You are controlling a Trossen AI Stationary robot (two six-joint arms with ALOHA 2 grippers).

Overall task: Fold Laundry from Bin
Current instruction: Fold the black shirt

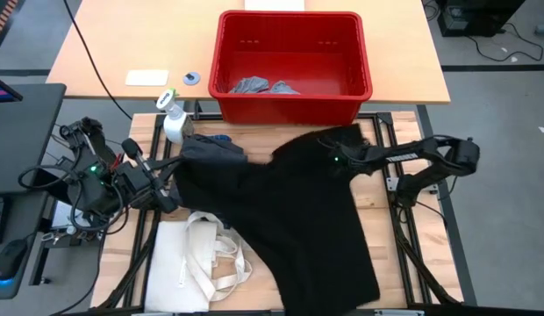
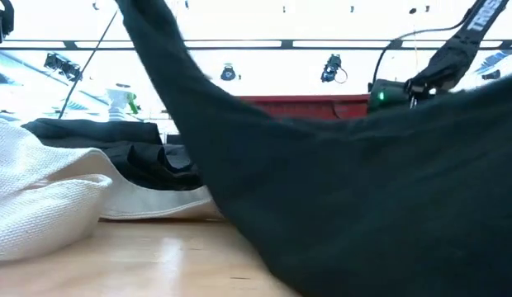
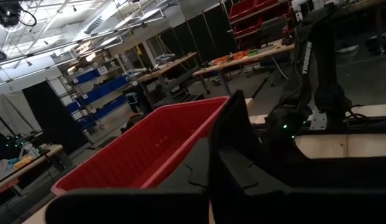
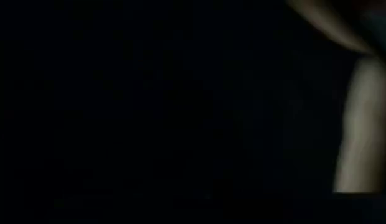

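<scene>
Wooden tabletop is carrying the red bin at twelve o'clock while both pinched-shut grippers—left gripper at nine, right gripper at two—are stretching the large black garment, which risks dragging the cream tote bag or toppling the spray bottle.

My left arm reaches in high from the left side, its dark two-finger left gripper clamped shut at the left edge of the large black cloth garment. My right arm stretches in from the right, elbow bent, its dark right gripper pinched shut on the same garment's far edge, down close to the table.
</scene>
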